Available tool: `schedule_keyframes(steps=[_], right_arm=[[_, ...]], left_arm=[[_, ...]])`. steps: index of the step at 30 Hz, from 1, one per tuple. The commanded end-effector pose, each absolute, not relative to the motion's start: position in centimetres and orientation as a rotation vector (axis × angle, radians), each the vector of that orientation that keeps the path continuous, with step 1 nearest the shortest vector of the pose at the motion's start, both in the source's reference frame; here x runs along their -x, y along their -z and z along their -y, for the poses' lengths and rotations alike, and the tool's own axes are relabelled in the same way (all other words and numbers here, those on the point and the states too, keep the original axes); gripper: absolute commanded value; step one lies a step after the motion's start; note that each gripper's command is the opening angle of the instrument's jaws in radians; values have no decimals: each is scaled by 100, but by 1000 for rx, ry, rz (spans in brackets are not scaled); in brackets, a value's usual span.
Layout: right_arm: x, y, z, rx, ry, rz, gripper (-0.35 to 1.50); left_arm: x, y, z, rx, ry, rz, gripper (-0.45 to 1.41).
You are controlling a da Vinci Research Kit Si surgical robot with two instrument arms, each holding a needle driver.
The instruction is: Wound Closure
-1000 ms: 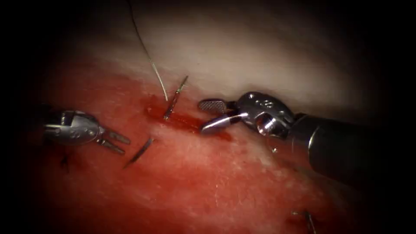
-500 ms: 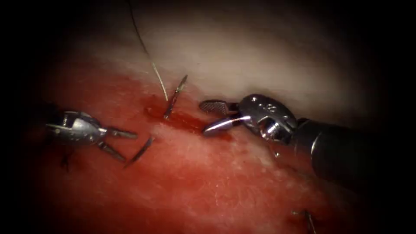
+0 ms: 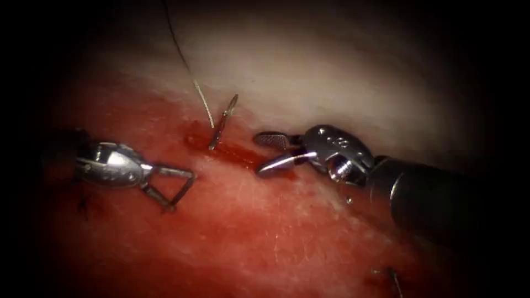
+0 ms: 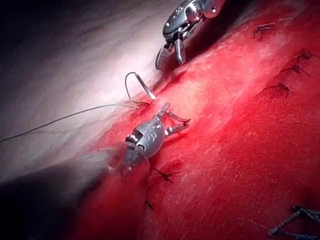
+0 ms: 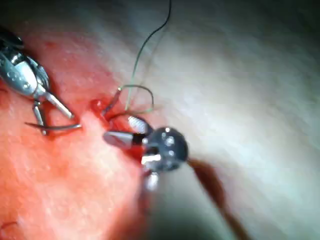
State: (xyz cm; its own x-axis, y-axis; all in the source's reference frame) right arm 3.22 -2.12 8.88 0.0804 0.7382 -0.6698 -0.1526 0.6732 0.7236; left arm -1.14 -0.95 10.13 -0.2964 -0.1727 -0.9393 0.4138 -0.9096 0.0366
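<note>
Needle (image 3: 183,190) lies mid-bite in the tissue (image 3: 265,232), its point end emerging at lower left of the cut, framed by the left tool (image 3: 176,189)'s spread jaws; right tool (image 3: 265,152) gapes empty nearby; grasping comes next.

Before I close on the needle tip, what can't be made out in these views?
- Needle: its middle is buried in the tissue under the cut, endoscope view.
- Left tool: open jaws bracket the emerged needle end; contact too small to judge.
- Thread: far end runs off the endoscope edge.
- Right tool: jaws open, holding nothing; detail blurred in the right wrist view.
</note>
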Motion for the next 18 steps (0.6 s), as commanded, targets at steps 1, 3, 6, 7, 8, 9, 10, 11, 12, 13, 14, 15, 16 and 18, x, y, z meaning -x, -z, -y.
schedule_keyframes(steps=[1,3,6,7,8,9,10,11,12,13,14,15,16,18], right_arm=[[-330,-894,210,-549,-717,-1337,131],[-330,-894,210,-548,-718,-1339,131],[-330,-894,210,-548,-718,-1339,131],[-330,-894,210,-548,-718,-1339,131],[-330,-895,210,-548,-718,-1339,131],[-330,-895,210,-548,-718,-1339,131],[-330,-895,210,-547,-718,-1339,131],[-330,-895,210,-546,-719,-1342,131],[-330,-895,210,-546,-719,-1342,131],[-330,-895,210,-548,-718,-1346,131],[-330,-895,210,-548,-718,-1346,131],[-330,-895,211,-546,-712,-1351,131],[-330,-895,211,-546,-712,-1351,131],[-330,-894,211,-545,-713,-1354,131]], left_arm=[[120,-1020,96,-1594,2244,-300,32],[122,-1018,97,-1601,2237,-300,32],[125,-1014,99,-1626,2221,-296,32],[125,-1013,98,-1635,2217,-293,32],[125,-1011,98,-1644,2213,-291,32],[125,-1009,97,-1648,2205,-286,32],[126,-1008,97,-1649,2204,-287,31],[127,-1007,97,-1648,2200,-281,29],[128,-1007,97,-1648,2200,-281,29],[129,-1007,97,-1648,2200,-280,27],[131,-1008,97,-1648,2201,-279,27],[133,-1012,96,-1647,2201,-276,26],[133,-1013,95,-1649,2198,-278,22],[133,-1019,92,-1649,2194,-277,14]])
